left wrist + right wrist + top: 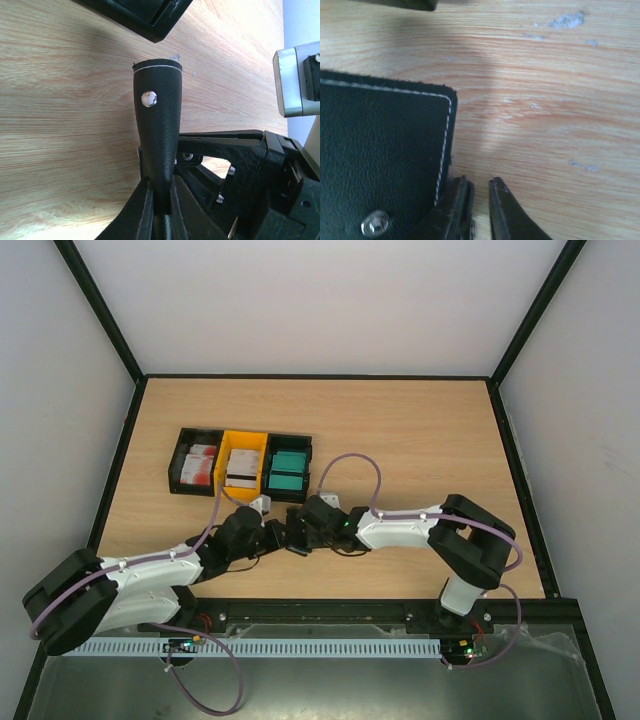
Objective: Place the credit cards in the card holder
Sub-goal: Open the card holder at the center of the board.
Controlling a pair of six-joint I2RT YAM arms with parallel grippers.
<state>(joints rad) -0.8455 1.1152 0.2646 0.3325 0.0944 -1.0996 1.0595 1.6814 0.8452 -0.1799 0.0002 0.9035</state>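
Light wood-grain counter [420, 440] inside a white-walled enclosure: near its front edge, the left end effector [159, 217] is clamped tight on the small black leather card holder [157, 125], white-stitched with a metal snap. The right end effector [481, 212], fingers slightly parted and empty, sits just beside the holder's stitched edge, which runs parallel to its fingers. Teal, white-striped and red-and-white plastic credit cards [288, 470] lie beyond both arms in black and yellow plastic bins [246, 435]. No lettering is legible.
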